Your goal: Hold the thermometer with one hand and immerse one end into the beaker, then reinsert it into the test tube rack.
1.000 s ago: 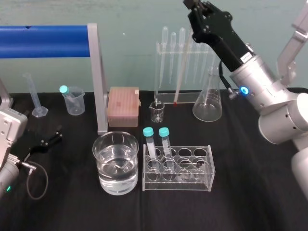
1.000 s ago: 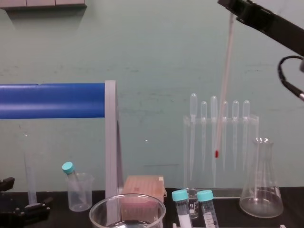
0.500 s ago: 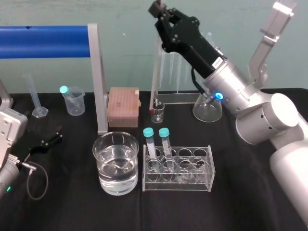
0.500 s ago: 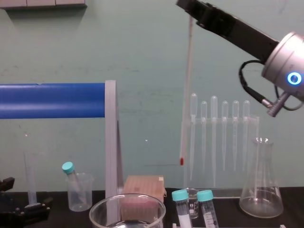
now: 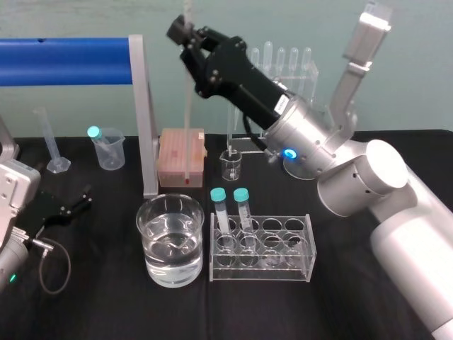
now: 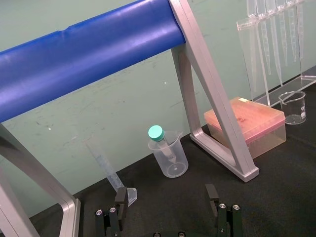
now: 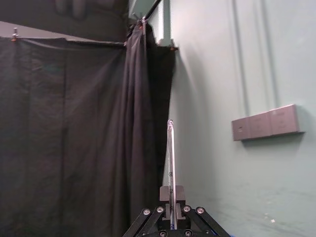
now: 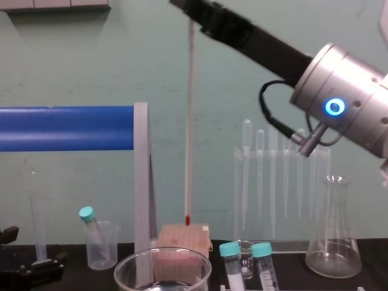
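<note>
We are in the carrying step: the right gripper (image 5: 185,32) is clenched on the upper part of the thermometer (image 5: 187,106), which hangs almost upright high over the middle of the table (image 5: 354,297). Its red tip sits in the air, above the rim of the beaker (image 5: 145,234) and, as far as we can judge, a little toward the table's back edge from it. The beaker, partly filled with clear liquid, stands near the front edge, just beside the test tube rack (image 5: 283,265).

Next, we judge, the tip must come forward over the beaker's mouth, then descend straight, clear of the glass. The left gripper (image 6: 165,195) rests spread open by the table's left edge.
</note>
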You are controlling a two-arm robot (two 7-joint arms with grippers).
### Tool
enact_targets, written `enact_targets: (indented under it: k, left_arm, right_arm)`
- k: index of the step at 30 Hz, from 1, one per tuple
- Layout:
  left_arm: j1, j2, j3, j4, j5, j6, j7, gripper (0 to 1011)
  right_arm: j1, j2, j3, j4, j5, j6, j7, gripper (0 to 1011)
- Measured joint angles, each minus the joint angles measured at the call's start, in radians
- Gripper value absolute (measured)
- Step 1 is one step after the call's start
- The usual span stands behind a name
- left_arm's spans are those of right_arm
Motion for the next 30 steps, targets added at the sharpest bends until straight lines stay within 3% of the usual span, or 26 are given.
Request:
enact_targets:
  k: [15,30]
  left_arm:
    - [0.0,0.0,0.0,0.0,0.0,0.0,0.0,1008]
    - [0.0,0.0,0.0,0.0,0.0,0.0,0.0,1008]
  right_arm:
    - [0.027,-0.028,-0.069,0.078,-0.001,0.001,0.042,56]
    - [0.023,-0.04,-0.102,0.148,0.001,0.011,0.065,56]
